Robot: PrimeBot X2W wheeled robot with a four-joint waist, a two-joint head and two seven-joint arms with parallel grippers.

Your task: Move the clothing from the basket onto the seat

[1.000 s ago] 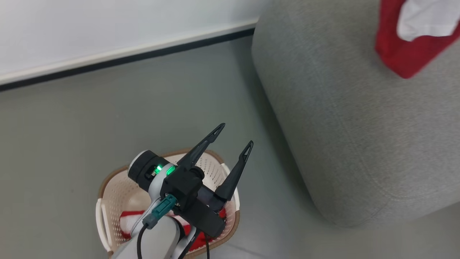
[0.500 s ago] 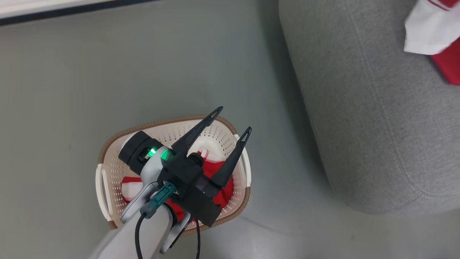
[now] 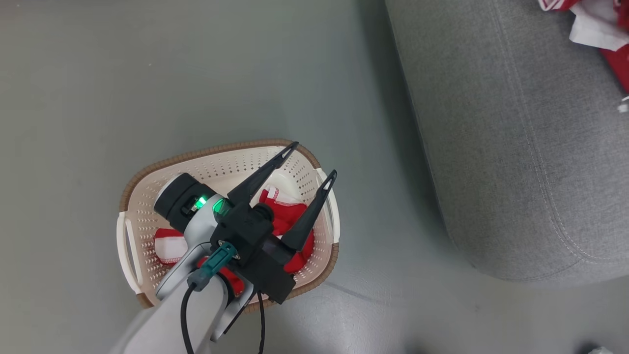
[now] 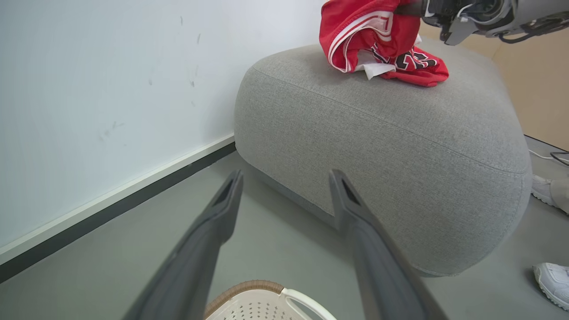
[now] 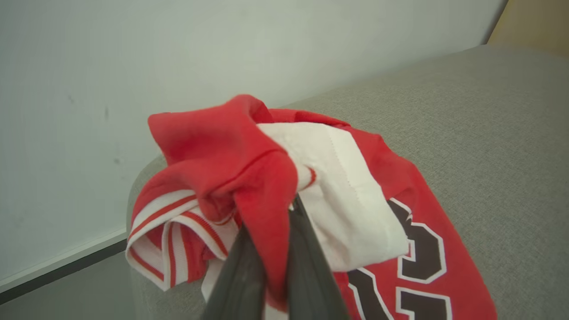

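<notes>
The cream perforated basket [image 3: 211,150] stands on the floor and holds red and white clothing [image 3: 287,214]. My left gripper [image 3: 313,160] hangs open above the basket's far right part, nothing between its fingers; in the left wrist view this gripper [image 4: 284,184] points toward the grey seat [image 4: 378,133]. Another red garment [image 4: 369,35] with striped trim and dark numerals rests on top of the seat. My right gripper [image 5: 284,218] is shut on a bunched fold of that garment [image 5: 231,146], just above the seat [image 5: 489,111].
A white wall with a dark baseboard [image 4: 111,209] runs behind the seat. A person's white shoes [image 4: 551,275] stand on the grey floor at the seat's right side. Open floor [image 3: 147,73] surrounds the basket.
The head camera has tilted down, so the wall has left its view and the basket sits higher in it. My left gripper stays open over the basket.
</notes>
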